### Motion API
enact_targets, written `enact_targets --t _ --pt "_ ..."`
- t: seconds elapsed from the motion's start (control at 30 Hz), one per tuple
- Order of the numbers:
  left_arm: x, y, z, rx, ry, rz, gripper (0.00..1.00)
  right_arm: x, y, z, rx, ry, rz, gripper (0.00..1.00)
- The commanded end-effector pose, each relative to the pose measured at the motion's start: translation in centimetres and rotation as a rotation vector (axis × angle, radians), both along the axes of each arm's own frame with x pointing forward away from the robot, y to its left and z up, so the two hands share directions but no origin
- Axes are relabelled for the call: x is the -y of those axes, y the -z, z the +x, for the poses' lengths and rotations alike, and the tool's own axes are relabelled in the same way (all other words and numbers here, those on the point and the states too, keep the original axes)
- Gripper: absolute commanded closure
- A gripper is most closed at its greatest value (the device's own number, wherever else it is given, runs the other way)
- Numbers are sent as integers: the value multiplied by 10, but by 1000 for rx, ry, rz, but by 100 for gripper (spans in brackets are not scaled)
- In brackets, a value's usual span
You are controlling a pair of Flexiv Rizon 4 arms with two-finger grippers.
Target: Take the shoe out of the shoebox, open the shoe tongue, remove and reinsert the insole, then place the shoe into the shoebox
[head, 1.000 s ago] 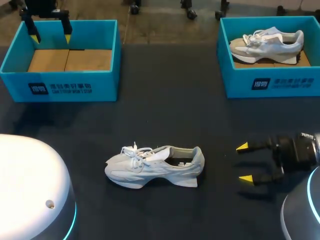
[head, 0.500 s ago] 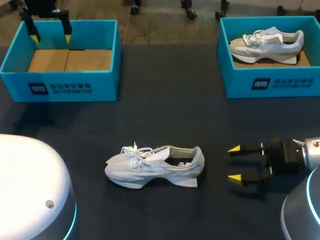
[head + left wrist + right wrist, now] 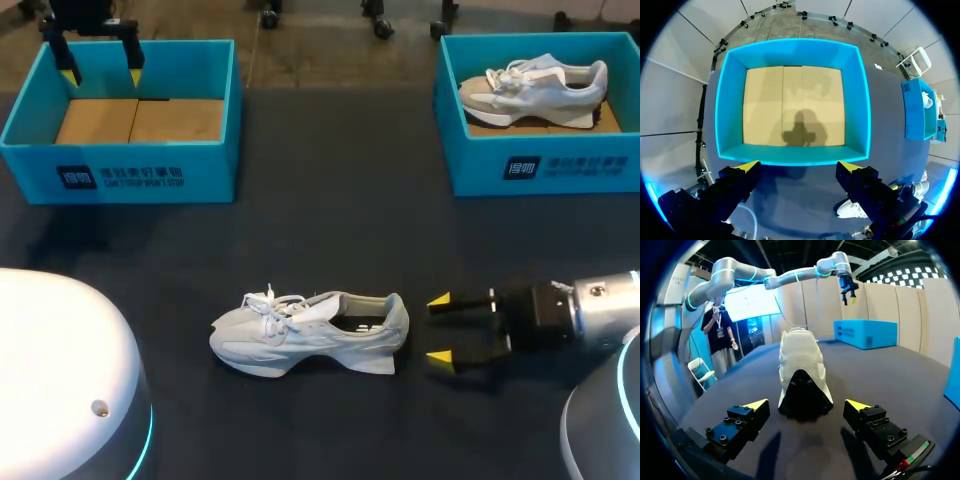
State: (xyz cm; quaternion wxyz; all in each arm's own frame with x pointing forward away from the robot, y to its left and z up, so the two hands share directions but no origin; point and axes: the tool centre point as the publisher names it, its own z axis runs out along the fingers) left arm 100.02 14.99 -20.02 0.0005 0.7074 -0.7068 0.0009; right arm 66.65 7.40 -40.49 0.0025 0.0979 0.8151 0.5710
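Pale grey sneaker (image 3: 310, 333) upright on its sole in the middle of the table (image 3: 330, 200), heel toward right gripper (image 3: 438, 329): fingers wide apart, empty, just short of the heel. Left gripper (image 3: 100, 62) spread, holding nothing, above empty left shoebox (image 3: 120, 170). Second sneaker (image 3: 535, 88) inside right shoebox (image 3: 540, 165).

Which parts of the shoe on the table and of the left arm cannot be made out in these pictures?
The front of the insole: head view, the shoe's upper covers it; right wrist view, the heel hides it.
The toe: right wrist view, behind the heel.
The arm of the left gripper: head view, cut off by the top edge.
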Motion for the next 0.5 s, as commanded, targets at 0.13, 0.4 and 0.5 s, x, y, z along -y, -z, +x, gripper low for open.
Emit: enact_targets --t 0.13,0.4,0.5 --pt "0 0 0 0 0 1 0 -23 9 7 13 -9 23 0" --pt "0 0 0 0 0 1 0 -46 6 4 33 -21 26 0" --pt "0 0 0 0 0 1 0 -55 6 2 30 -24 10 0"
